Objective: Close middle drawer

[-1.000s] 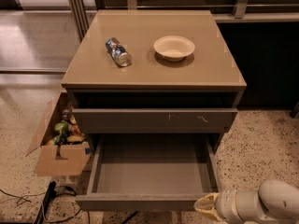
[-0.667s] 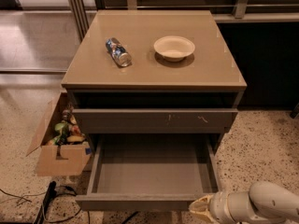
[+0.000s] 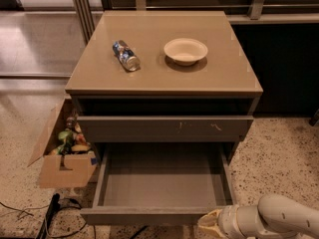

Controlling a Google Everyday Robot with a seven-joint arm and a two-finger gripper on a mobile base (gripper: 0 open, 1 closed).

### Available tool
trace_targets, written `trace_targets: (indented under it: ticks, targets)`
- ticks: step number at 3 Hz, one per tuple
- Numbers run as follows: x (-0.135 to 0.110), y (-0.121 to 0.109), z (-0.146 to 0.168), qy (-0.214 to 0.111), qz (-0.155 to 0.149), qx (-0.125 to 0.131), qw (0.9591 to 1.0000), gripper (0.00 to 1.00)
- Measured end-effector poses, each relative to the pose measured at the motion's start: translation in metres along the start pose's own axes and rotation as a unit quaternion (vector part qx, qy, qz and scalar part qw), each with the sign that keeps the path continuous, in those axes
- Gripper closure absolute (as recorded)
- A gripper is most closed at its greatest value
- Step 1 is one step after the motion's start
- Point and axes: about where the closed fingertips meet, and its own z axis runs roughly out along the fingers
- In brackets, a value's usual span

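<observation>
The middle drawer (image 3: 162, 183) is pulled far out of the grey-brown cabinet. It is wide, shallow and empty, and its plain flat front (image 3: 144, 216) faces me at the bottom of the view. Above it sits the drawer front with whitish scuff marks (image 3: 164, 128), pushed nearly in. My gripper (image 3: 212, 224), cream-coloured on a pale arm, comes in from the lower right. It is right at the right end of the open drawer's front, at the frame's bottom edge.
On the cabinet top (image 3: 164, 78) lie a crushed can (image 3: 126, 55) and a shallow cream bowl (image 3: 185, 50). An open cardboard box (image 3: 62, 163) with items stands on the floor to the left. A black cable (image 3: 50, 215) lies at the lower left.
My gripper and arm have moved left along the bottom edge, closer to the middle of the open drawer's front. The drawer has not moved.
</observation>
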Motion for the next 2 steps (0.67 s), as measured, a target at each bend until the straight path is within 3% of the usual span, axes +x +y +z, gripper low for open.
trace_targets:
  ticks: [2]
  targets:
    - [0.0000,0.0000,0.0000,0.000,0.000,0.000,1.0000,0.36]
